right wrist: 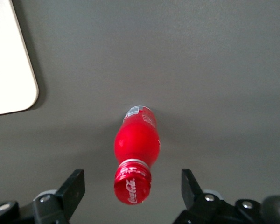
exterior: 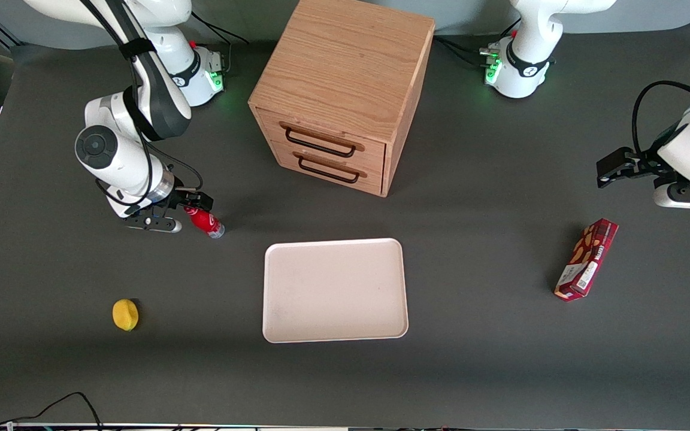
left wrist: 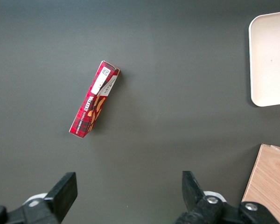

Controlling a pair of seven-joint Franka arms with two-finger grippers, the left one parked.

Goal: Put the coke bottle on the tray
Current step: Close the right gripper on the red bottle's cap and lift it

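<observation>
The coke bottle (exterior: 205, 222) is small and red with a red cap, and it stands on the dark table toward the working arm's end. In the right wrist view the bottle (right wrist: 136, 145) shows from above, its cap between my fingers with a gap on each side. My gripper (exterior: 194, 202) hovers just above the bottle's cap, open and empty; in the right wrist view the gripper (right wrist: 133, 186) has its jaws wide apart. The cream-white tray (exterior: 334, 290) lies flat and empty near the table's middle, nearer the front camera than the bottle; its corner shows in the right wrist view (right wrist: 11, 70).
A wooden two-drawer cabinet (exterior: 341, 90) stands farther from the front camera than the tray. A yellow lemon (exterior: 125, 314) lies nearer the camera than the bottle. A dark red snack box (exterior: 586, 259) lies toward the parked arm's end, also in the left wrist view (left wrist: 94, 103).
</observation>
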